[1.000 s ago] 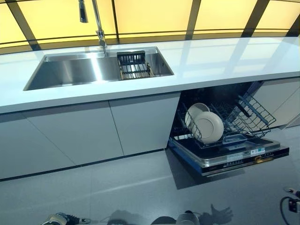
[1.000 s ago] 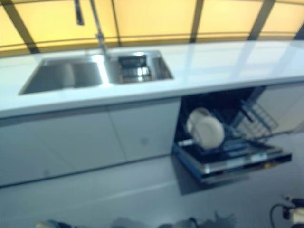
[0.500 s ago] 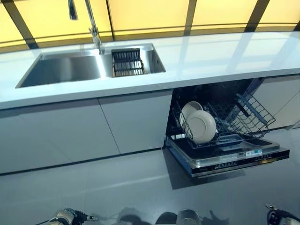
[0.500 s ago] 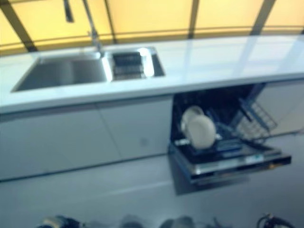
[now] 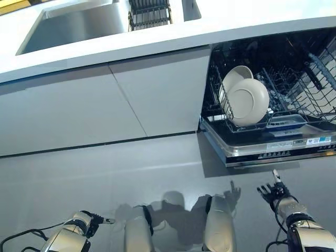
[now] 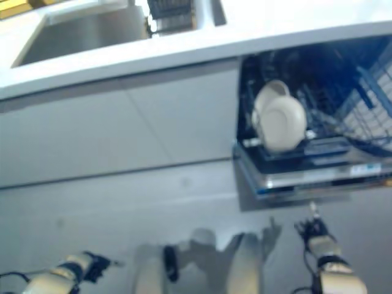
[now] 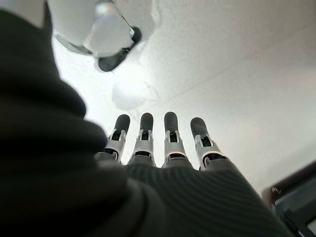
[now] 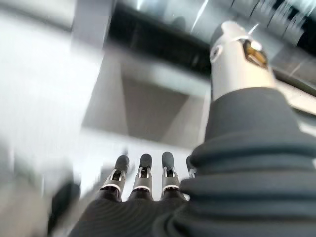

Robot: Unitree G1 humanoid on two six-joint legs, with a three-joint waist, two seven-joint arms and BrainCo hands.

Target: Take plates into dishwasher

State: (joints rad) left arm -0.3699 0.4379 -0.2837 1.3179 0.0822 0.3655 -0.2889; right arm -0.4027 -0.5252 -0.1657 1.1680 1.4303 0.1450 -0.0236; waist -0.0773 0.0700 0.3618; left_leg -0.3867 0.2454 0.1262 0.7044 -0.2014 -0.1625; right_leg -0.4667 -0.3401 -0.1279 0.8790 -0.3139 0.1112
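Two cream plates point(image 5: 247, 101) stand upright, one behind the other, in the lower rack point(image 5: 294, 113) of the open dishwasher at the right. The dishwasher door point(image 5: 273, 149) hangs folded down over the floor. My right hand point(image 5: 274, 192) hangs low over the grey floor below the door's front edge, fingers straight, holding nothing. Its own wrist view shows the fingers point(image 8: 140, 175) straight. My left hand point(image 5: 90, 221) hangs at the lower left above the floor, also with straight fingers point(image 7: 168, 133) and nothing in it.
A white countertop point(image 5: 157, 39) runs along the top with a steel sink point(image 5: 79, 23) and a dark wire drainer point(image 5: 149, 11) in it. White cabinet fronts point(image 5: 105, 100) stand to the left of the dishwasher. An upper wire rack point(image 5: 323, 68) juts out at the far right.
The camera has tilted down and closer: the counter slid up, the windows left the picture, and the dishwasher shows larger. Both hands now show at the bottom over the floor.
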